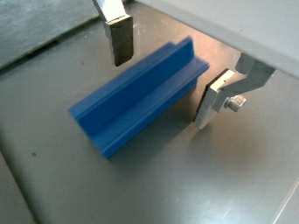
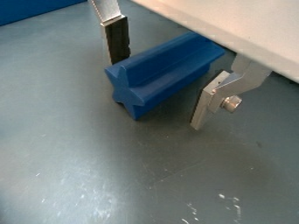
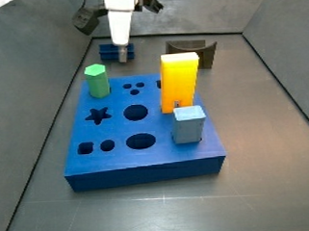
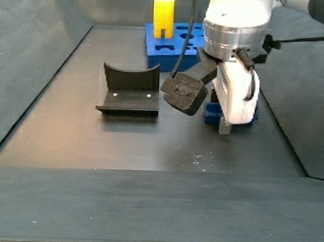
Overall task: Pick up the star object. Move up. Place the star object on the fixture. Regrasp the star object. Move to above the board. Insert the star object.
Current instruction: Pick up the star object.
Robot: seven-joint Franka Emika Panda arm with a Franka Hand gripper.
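Observation:
The star object is a dark blue prism lying on its side on the grey floor; its star-shaped end face shows in a wrist view. My gripper is open and low over it, one finger on each side and a small gap at both. In a side view the gripper stands left of the fixture, with a bit of the star object showing behind it. The board lies nearer that camera, its star hole open. The dark fixture stands behind the board.
On the board stand a green hexagonal peg, a tall yellow block and a light blue block. Grey enclosure walls close in the floor on the sides.

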